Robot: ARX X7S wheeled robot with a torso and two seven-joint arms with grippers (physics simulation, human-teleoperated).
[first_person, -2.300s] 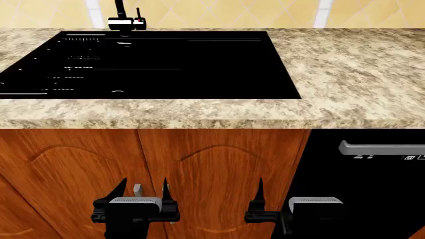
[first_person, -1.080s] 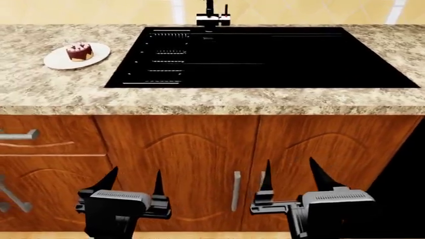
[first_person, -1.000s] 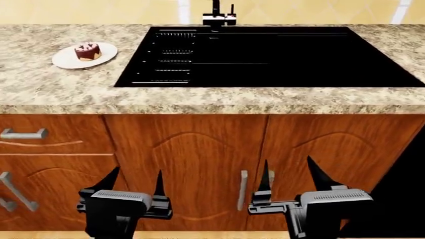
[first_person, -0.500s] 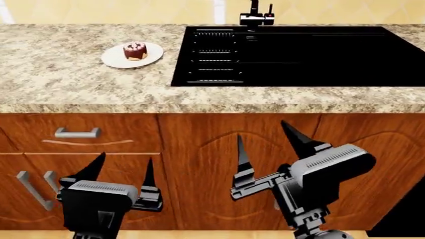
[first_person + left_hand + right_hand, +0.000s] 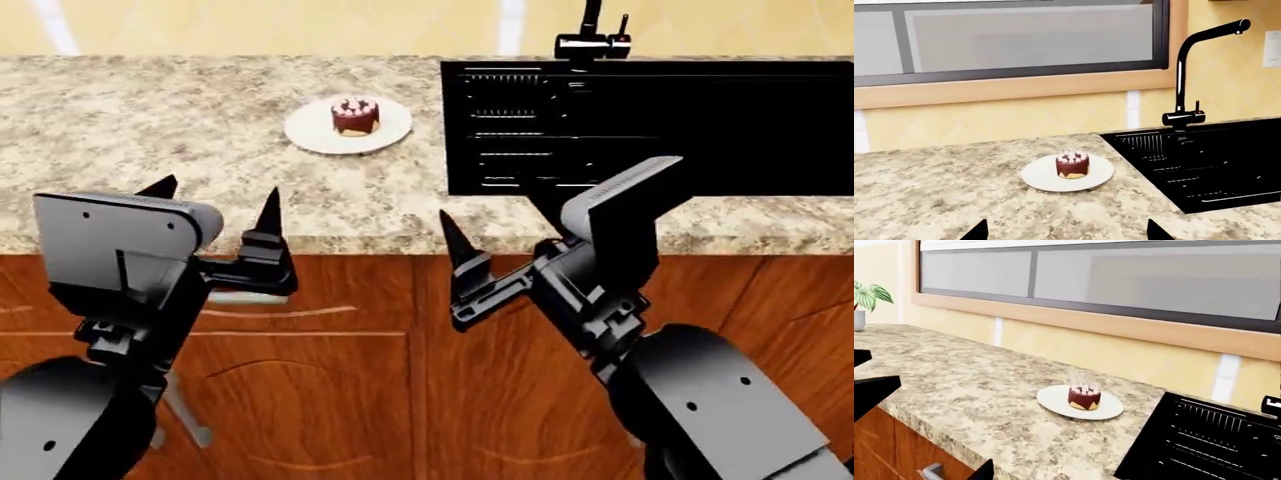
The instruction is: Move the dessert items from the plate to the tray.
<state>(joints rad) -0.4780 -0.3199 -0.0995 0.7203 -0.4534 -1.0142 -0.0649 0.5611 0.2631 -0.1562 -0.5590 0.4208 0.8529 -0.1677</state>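
One small dark-brown cake with pink-white frosting (image 5: pixel 354 114) sits on the round white plate (image 5: pixel 310 135) on the granite counter, left of the sink. It also shows in the left wrist view (image 5: pixel 1072 164) on the plate (image 5: pixel 1037 176) and in the right wrist view (image 5: pixel 1084 396) on the plate (image 5: pixel 1054 399). I see only one cake. The tray is out of view. My left gripper (image 5: pixel 216 195) is open and empty at the counter's front edge, short of the plate. My right gripper (image 5: pixel 501 225) is open and empty, also at the front edge.
A black sink (image 5: pixel 654 125) with a black faucet (image 5: pixel 594 40) lies right of the plate. Wooden cabinet fronts (image 5: pixel 360 380) stand below the counter. A window runs along the back wall (image 5: pixel 1027 40). A potted plant (image 5: pixel 864 297) stands far along the counter.
The view has shifted left along the counter, so the plate now sits nearer the middle. Both arms have risen from the cabinet fronts to the counter's edge.
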